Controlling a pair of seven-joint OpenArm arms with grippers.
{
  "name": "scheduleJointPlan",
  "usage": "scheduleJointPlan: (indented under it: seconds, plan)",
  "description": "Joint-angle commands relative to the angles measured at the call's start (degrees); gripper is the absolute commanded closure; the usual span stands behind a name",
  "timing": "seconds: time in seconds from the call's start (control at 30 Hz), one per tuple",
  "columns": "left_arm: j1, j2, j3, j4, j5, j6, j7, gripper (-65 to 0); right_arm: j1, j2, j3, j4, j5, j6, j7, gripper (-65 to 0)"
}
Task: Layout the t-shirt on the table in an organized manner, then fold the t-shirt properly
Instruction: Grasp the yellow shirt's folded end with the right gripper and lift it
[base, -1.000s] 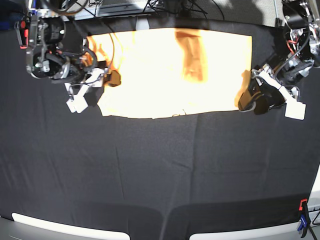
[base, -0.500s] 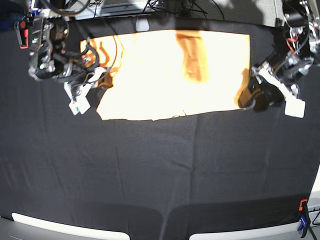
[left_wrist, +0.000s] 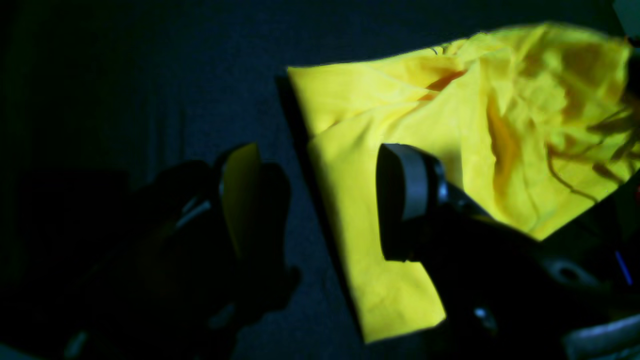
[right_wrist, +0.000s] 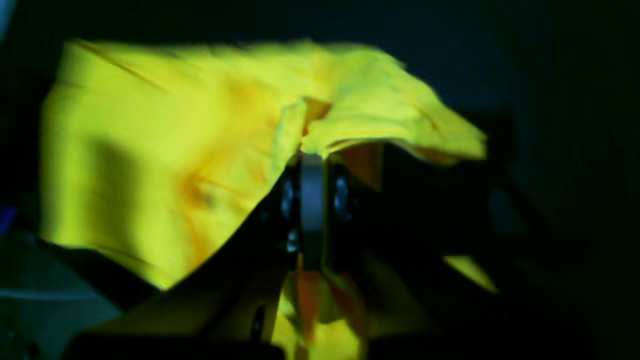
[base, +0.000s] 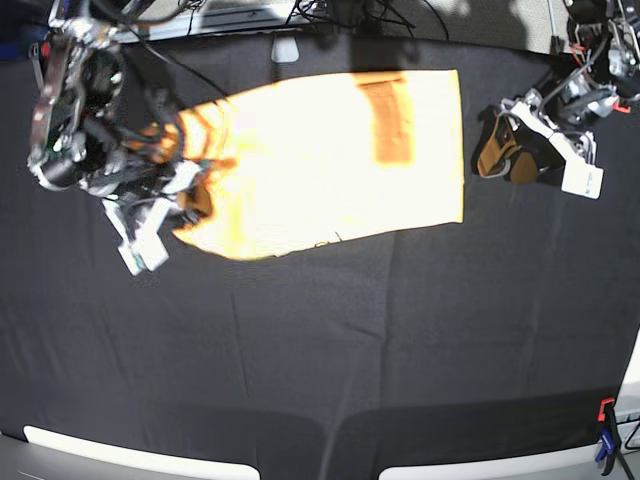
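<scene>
Two grippers worked at opposite ends of the t-shirt (base: 330, 160), which lay across the far half of the black table (base: 330, 350) as a long folded band. The right gripper (right_wrist: 312, 165) had its fingers pressed together on a bunched fold at the shirt's end, and the cloth there stood lifted and rumpled above the table. The left gripper (left_wrist: 320, 200) was partly open, one finger (left_wrist: 407, 185) over the shirt's corner and the other over bare black cloth; in the base view it sat beside the shirt's other end, apart from it. A red clamp (base: 606, 412) gripped the near table edge.
</scene>
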Motion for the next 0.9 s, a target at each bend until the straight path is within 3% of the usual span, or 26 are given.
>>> scheduleJointPlan:
  seconds: [0.0,0.13,0.23,0.4,0.53,0.67,0.8,0.87]
  plan:
    - [0.39,-0.50,-0.11,1.09,-1.33,-0.50,-1.20,-34.0,0.17,-1.11,-1.09,3.10,1.62,-0.26,1.05,0.0]
    - [1.16,-0.50,-0.11,1.09,-1.33,-0.50,-1.18,-34.0,-1.33,-8.11,-8.46,6.93,0.55,-0.57,1.05,0.0]
    - [1.38,-0.50,-0.11,1.09,-1.31,-0.50,-1.16,-34.0,-1.36,-13.18,-14.99,6.91,-4.39,-1.14,1.44,0.0]
    - [1.38,-0.52,-0.11,1.09,-1.31,-0.50,-1.16,-34.0,-1.36,-19.80,-25.31,6.60,-15.34,-5.73,4.39,0.0]
    - [1.38,-0.52,-0.13,1.09,-1.29,-0.50,-0.50,-34.0,-1.38,-21.81,-31.47,6.54,-19.32,-7.06,7.04,0.0]
    - [1.38,-0.52,-1.18,1.09,-1.31,-0.50,0.13,-34.0,-1.38,-22.30,-34.97,6.43,-19.08,-7.06,8.76,0.0]
    - [1.36,-0.52,-5.88,1.09,-1.33,-0.50,0.11,-34.0,-1.36,-22.30,-37.66,6.03,-15.96,-7.08,13.00,-17.9]
    - [1.36,-0.52,-9.29,1.09,-1.36,-0.52,0.11,-34.0,-1.33,-22.30,-38.77,5.51,-12.57,-6.95,14.64,-20.4]
